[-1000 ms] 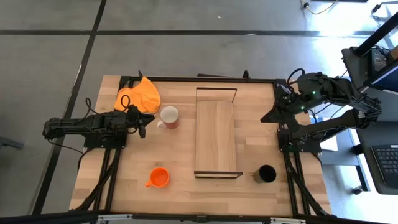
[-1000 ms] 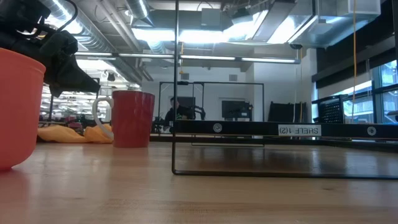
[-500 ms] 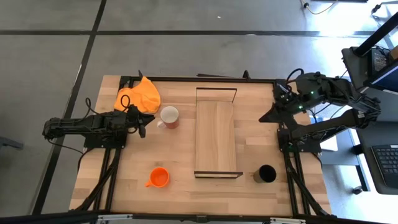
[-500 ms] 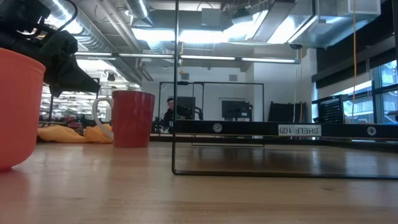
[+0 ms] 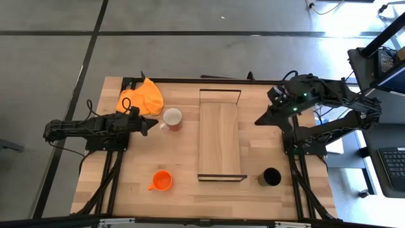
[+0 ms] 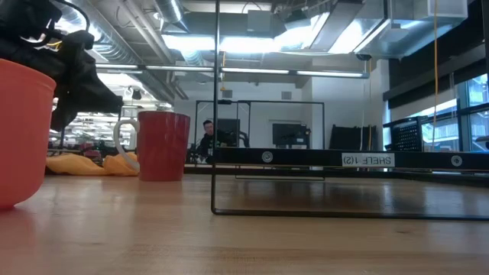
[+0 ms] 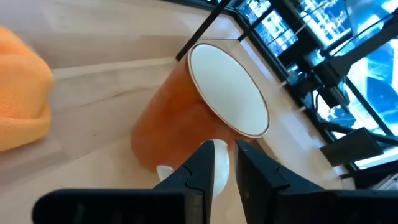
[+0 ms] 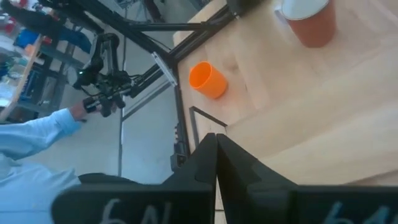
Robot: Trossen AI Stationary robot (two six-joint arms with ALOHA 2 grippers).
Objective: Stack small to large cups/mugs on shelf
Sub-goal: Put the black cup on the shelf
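Observation:
The red mug (image 5: pixel 172 118), white inside, stands on the table left of the shelf (image 5: pixel 220 136), with its white handle toward the left arm. My left gripper (image 5: pixel 152 125) is level at that handle and slightly open. In the left wrist view its fingers (image 7: pixel 202 168) stand in front of the handle (image 7: pixel 220 154). The small orange mug (image 5: pixel 161 181) stands near the front left. The black mug (image 5: pixel 271 177) stands near the front right. My right gripper (image 5: pixel 259 119) is shut and empty above the table, right of the shelf. My left gripper comes level from the table's left side, with its fingers in front of the red mug's white handle (image 7: pixel 220 154). I cannot tell whether the fingers touch it. The mug stands upright on the table.
An orange cloth (image 5: pixel 142 97) lies at the far left, behind the red mug. The shelf's thin black frames (image 5: pixel 220 92) rise at its far and near ends. A person's light blue sleeve (image 8: pixel 37 134) shows beyond the table.
My left gripper has stayed in place near the red mug's handle. My right gripper has gone toward the table's left, nearer the shelf. The mugs have not moved.

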